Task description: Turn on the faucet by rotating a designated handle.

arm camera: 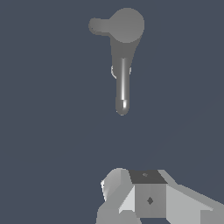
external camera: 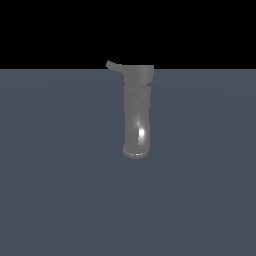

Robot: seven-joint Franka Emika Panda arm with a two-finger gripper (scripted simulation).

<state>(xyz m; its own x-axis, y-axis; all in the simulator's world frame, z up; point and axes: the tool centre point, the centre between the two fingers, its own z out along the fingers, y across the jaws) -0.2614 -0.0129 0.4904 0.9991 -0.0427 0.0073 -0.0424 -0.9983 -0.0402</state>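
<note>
The thin curved grey lever handle (arm camera: pixel 97 25) is well apart from the white gripper (arm camera: pixel 131 197); the jaws' state cannot be told. The thick glossy grey faucet tube (arm camera: pixel 123 70) could be struck instead, if the approach is misaligned.

**No readable text in either view**

No text, labels, brands, numbers or signs readable anywhere. Faucet (external camera: pixel 137 112) is plain glossy grey, unmarked. Handle (external camera: pixel 114 65) is bare too. Gripper (arm camera: pixel 148 199) housing shows two small dark diamond-shaped marks on its faces in the wrist view, not characters, nothing legible. Grey surface (external camera: pixel 50 175) carries no print
</note>
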